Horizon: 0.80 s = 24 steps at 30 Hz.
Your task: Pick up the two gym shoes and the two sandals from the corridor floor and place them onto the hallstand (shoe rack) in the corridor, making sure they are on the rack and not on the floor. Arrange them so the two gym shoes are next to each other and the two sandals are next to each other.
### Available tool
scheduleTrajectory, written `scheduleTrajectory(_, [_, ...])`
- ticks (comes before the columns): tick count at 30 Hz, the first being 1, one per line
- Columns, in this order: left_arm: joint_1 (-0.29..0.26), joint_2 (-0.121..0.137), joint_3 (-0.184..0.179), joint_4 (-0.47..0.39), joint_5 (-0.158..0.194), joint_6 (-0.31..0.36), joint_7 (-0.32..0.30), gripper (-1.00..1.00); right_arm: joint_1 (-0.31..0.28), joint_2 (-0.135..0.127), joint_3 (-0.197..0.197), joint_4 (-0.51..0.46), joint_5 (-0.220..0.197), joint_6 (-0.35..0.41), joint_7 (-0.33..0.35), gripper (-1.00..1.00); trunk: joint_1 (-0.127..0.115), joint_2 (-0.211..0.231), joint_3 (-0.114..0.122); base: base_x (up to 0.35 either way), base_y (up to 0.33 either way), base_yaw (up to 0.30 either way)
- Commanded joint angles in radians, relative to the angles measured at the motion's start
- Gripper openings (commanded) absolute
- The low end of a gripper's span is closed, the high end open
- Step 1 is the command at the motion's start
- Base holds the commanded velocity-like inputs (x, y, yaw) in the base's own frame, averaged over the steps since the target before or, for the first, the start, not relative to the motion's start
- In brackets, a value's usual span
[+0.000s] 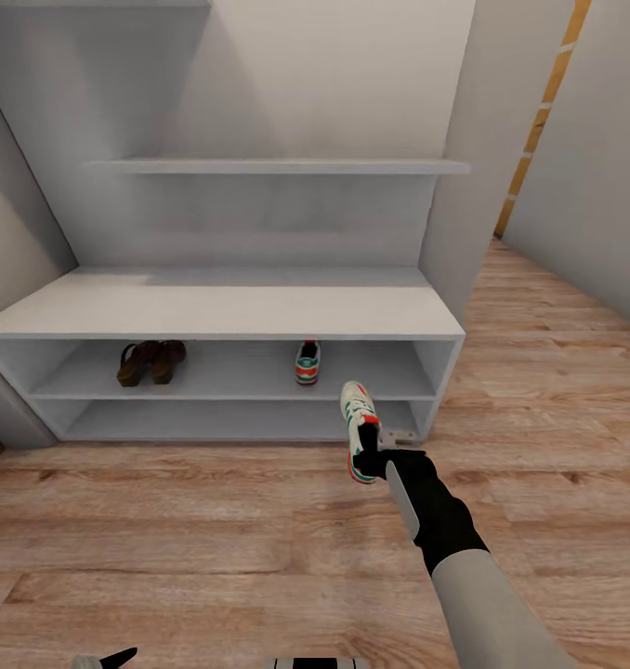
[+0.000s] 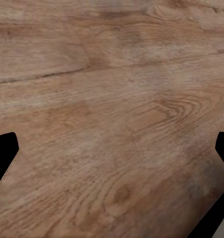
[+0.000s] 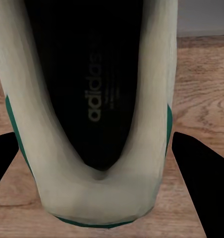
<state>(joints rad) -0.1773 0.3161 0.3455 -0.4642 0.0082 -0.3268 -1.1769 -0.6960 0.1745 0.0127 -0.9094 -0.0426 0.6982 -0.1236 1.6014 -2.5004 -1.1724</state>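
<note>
- The right gripper (image 1: 378, 462) is clamped on the heel of a gym shoe (image 1: 360, 426); the shoe is lifted off the corridor floor (image 1: 213, 539), toe toward the hallstand (image 1: 222, 307), just in front of its right end.
- In the right wrist view the held shoe's (image 3: 92, 99) dark insole with printed lettering faces the camera; its toe is cut off at the frame edge, and the black fingers (image 3: 201, 183) flank the heel.
- The other gym shoe (image 1: 307, 361) stands on the upper shelf row, heel outward.
- The two sandals (image 1: 151, 361) sit side by side on the same row, well to the left; their straps blur together.
- The left gripper (image 2: 112, 163) hangs over bare planks (image 2: 112, 74), jaws spread wide, holding nothing; just its dark fingertips (image 2: 3, 153) show.
</note>
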Motion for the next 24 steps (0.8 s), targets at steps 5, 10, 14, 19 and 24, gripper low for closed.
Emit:
scheduleTrajectory(5, [-0.001,0.000,0.003,0.001,0.001,-0.004,-0.004,1.00,0.000,0.000,0.002,-0.002,-0.005,0.004,-0.013,-1.00,0.000,0.000,-0.001,0.055,0.009,0.000])
scheduleTrajectory(10, [-0.001,0.000,0.003,0.001,0.001,-0.005,-0.004,1.00,0.000,0.000,0.002,-0.002,-0.005,0.004,-0.014,-1.00,0.000,0.000,-0.001,0.223,0.005,0.000])
scheduleTrajectory(14, [-0.001,0.000,0.002,0.001,0.000,-0.005,-0.004,1.00,0.000,0.000,0.003,-0.003,-0.005,0.004,-0.015,-1.00,0.000,0.000,-0.001,0.307,0.069,0.000])
scheduleTrajectory(19, [-0.001,0.000,0.002,0.001,0.000,-0.005,-0.004,1.00,0.000,0.000,0.003,-0.003,-0.004,0.004,-0.015,-1.00,0.000,0.000,-0.001,0.080,0.019,0.000])
scheduleTrajectory(24, [-0.001,-0.002,0.001,0.001,0.000,-0.006,-0.004,1.00,0.000,0.000,0.003,-0.003,-0.003,0.004,-0.016,-1.00,0.000,0.000,-0.001,0.089,0.002,0.000])
